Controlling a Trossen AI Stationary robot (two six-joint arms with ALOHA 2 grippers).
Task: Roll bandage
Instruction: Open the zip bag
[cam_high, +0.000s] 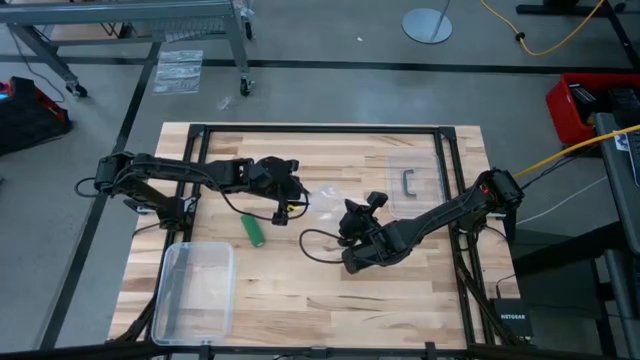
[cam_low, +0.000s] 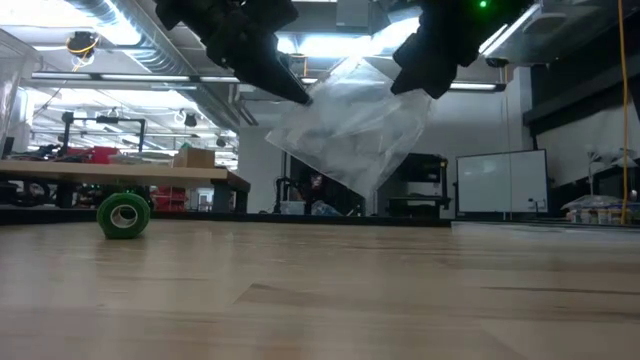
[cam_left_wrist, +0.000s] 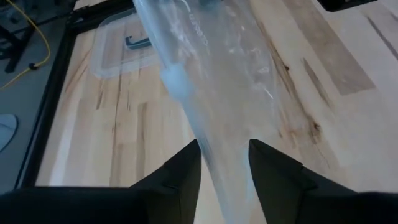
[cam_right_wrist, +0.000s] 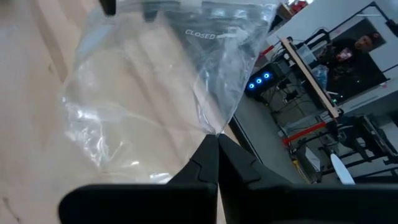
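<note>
The bandage is a small green roll (cam_high: 254, 230) lying on its side on the wooden table, left of both grippers; it also shows in the low view (cam_low: 123, 214). No gripper touches it. A crinkly clear plastic bag (cam_low: 350, 130) hangs in the air between my two grippers. My left gripper (cam_left_wrist: 224, 146) is closing on the bag's left side, and also shows in the high view (cam_high: 297, 192). My right gripper (cam_right_wrist: 217, 138) is shut on the bag's right side, and also shows in the high view (cam_high: 350, 215). My left gripper has the bag's zip edge between its two parted fingers; the film runs on away from the fingers. The bag is lifted clear of the table. My right gripper pinches an edge of the bag (cam_right_wrist: 214, 127) away from its zip strip, between its two shut fingertips. The bag spreads out beyond the fingers, clear of the table, and hangs tilted and slack between the two grippers.
A clear plastic box (cam_high: 195, 290) stands at the table's near left corner. Its clear lid with a dark handle (cam_high: 408, 182) lies at the far right. The black table frame (cam_high: 320, 128) runs round the wooden top. Bare wood lies near the front middle.
</note>
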